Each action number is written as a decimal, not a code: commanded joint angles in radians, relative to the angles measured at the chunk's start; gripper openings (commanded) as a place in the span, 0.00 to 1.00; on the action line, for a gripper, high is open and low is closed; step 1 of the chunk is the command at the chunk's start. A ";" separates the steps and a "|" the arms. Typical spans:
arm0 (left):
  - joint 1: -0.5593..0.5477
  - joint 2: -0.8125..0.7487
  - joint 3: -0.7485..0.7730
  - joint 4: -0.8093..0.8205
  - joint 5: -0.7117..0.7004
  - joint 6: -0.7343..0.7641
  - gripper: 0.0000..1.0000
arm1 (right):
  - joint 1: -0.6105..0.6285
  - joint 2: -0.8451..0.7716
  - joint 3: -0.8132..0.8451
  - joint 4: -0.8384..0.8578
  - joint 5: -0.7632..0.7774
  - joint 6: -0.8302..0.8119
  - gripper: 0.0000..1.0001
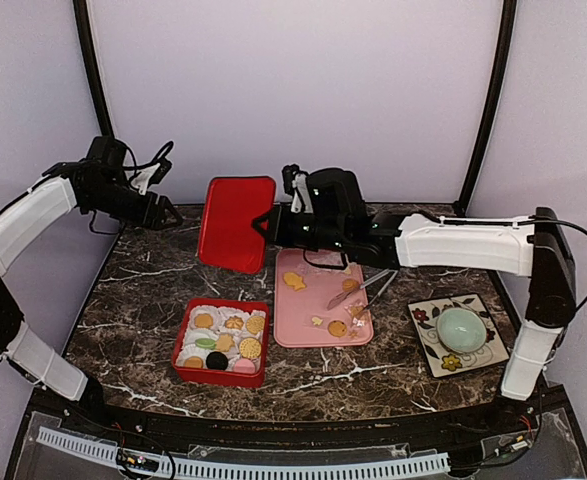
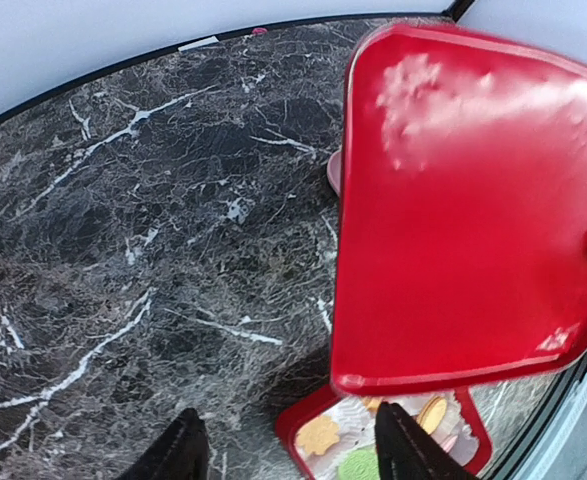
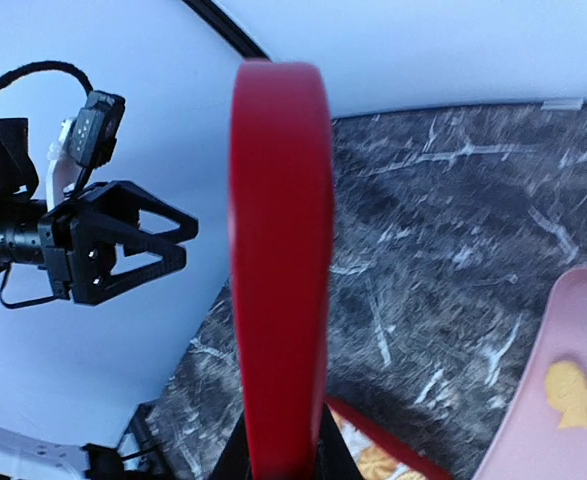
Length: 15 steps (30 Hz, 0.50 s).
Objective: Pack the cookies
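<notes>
A red lid (image 1: 235, 222) hangs tilted in the air over the back of the table, and my right gripper (image 1: 265, 226) is shut on its right edge. In the right wrist view the lid (image 3: 278, 260) runs edge-on between the fingers of that gripper (image 3: 281, 440). My left gripper (image 1: 171, 213) stands open and empty to the left of the lid, apart from it. A red box (image 1: 218, 376) at the front holds several cookies (image 1: 223, 335) in white paper cups. More cookies (image 1: 294, 281) lie on the pink tray (image 1: 308, 320). The left wrist view shows the lid (image 2: 473, 200) above the box (image 2: 298, 425).
Metal tongs (image 1: 358, 290) lie across the pink tray's right side. At the right front a patterned square plate (image 1: 423, 345) carries a pale green bowl (image 1: 460, 328). Black frame posts rise at the back corners.
</notes>
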 commanded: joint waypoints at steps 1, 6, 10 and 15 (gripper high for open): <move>0.005 -0.069 -0.027 -0.065 -0.044 0.051 0.65 | 0.111 -0.061 0.159 -0.294 0.345 -0.353 0.00; 0.077 -0.088 -0.056 -0.073 -0.016 0.047 0.68 | 0.303 0.021 0.270 -0.457 0.828 -0.707 0.00; 0.129 -0.089 -0.059 -0.086 -0.005 0.050 0.69 | 0.451 0.124 0.253 -0.323 1.138 -1.105 0.00; 0.136 -0.101 -0.081 -0.091 0.016 0.050 0.69 | 0.552 0.202 0.102 0.067 1.280 -1.555 0.00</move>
